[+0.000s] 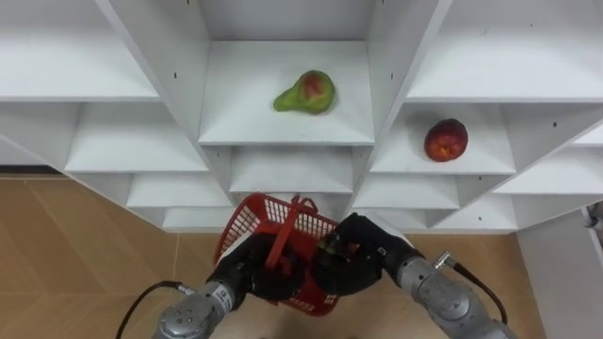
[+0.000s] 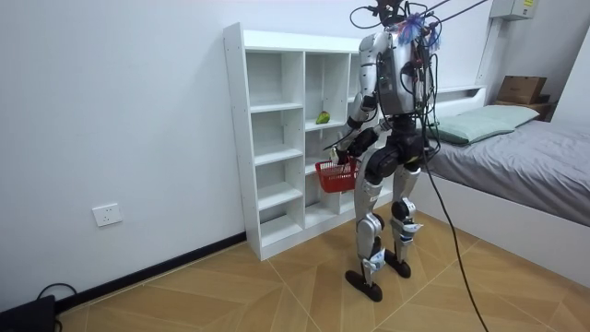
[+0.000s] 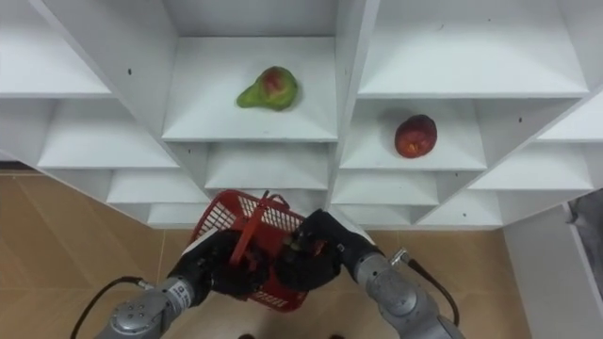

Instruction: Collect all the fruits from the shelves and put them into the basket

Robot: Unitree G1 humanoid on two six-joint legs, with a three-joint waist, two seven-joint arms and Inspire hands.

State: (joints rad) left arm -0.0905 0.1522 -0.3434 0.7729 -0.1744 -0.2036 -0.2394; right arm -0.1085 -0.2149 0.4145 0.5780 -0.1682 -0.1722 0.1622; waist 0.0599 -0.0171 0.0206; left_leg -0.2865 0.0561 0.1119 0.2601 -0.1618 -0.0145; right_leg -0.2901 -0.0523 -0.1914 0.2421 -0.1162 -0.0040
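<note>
I see the robot facing the white shelves (image 1: 283,132), its left hand (image 1: 256,275) clenched round the handle of the red basket (image 1: 245,224). Its right hand (image 1: 350,264) sits at the basket's rim (holding something, it seems; what, I cannot tell). 2 fruits lie above and ahead. The pear (image 1: 306,92) is on its side, lengthwise across the middle shelf. The red fruit (image 1: 446,139) is nearer the right hand, with open shelf around it.
</note>
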